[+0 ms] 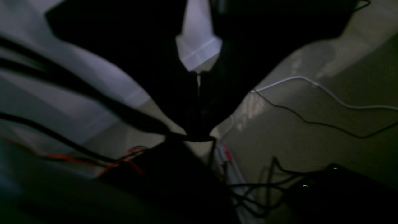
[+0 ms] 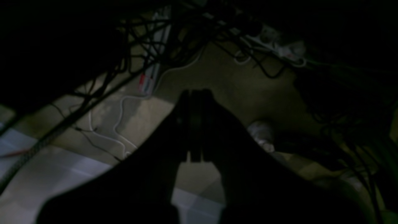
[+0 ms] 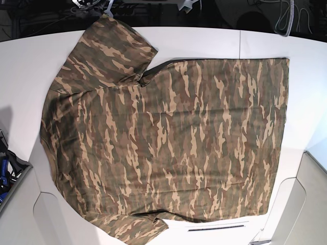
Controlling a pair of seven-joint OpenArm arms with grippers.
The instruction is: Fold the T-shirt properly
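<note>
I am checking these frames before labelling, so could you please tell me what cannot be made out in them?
- T-shirt, base view: its lower sleeve runs off the bottom edge; collar and label do not show.
- Both arms: absent from the base view.
- Left gripper, left wrist view: a dark, blurred silhouette; no shirt in sight, only floor and cables.
- Right gripper, right wrist view: underexposed; the pale object beside it is unidentifiable.

Robotics lab or test workspace. White table (image 3: pixel 204 43) built from joined panels, seams visible, cut-outs at near edge. Wrist views look down at olive carpet floor (image 1: pixel 311 146) strewn with black and white cables (image 1: pixel 326 93), power strip (image 2: pixel 279 43) with plugs, dark electronics box with green indicator lights (image 1: pixel 335 186). Dim under-table lighting.
</note>
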